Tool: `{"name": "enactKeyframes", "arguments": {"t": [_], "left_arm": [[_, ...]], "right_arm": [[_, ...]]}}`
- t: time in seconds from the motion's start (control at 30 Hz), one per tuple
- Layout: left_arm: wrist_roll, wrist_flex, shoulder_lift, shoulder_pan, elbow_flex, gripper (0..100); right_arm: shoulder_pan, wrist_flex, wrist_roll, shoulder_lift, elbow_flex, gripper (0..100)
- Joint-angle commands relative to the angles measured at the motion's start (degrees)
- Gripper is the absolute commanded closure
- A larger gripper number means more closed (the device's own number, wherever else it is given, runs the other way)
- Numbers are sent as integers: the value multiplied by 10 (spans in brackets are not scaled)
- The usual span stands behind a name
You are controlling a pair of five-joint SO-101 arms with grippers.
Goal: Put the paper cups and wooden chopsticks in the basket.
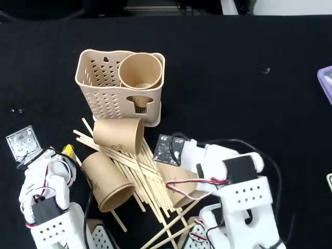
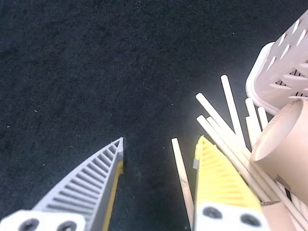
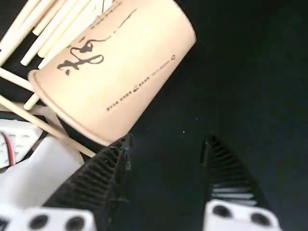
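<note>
A beige slotted basket (image 1: 101,91) stands at the back left with one paper cup (image 1: 140,70) upright inside it. Three more paper cups lie on their sides in front of it: one (image 1: 118,135) by the basket, one (image 1: 107,180) lower left, one (image 1: 179,192) under the right arm. Wooden chopsticks (image 1: 137,171) lie fanned out among them. My left gripper (image 2: 160,140) is open low over the black table, with one chopstick (image 2: 182,178) between its fingers and a cup (image 2: 284,144) beside it. My right gripper (image 3: 168,140) is open just beside a lying cup (image 3: 115,72), holding nothing.
The table is covered in black cloth (image 1: 233,78). A purple container (image 1: 326,83) sits at the right edge. The basket's wall (image 2: 284,72) rises close beyond the chopstick ends (image 2: 226,110). Both arm bases crowd the front edge.
</note>
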Motion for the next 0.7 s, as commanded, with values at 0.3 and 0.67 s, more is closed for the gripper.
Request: {"name": "enactKeyframes", "arguments": {"t": [0.3,0.67], "left_arm": [[-1,-11,-4,-1,-5,759],[-1,-12,-4,-1,-5,759]], "right_arm": [[-172,79,-8,45,-51,762],[-212,82,4,71,-36,763]]}}
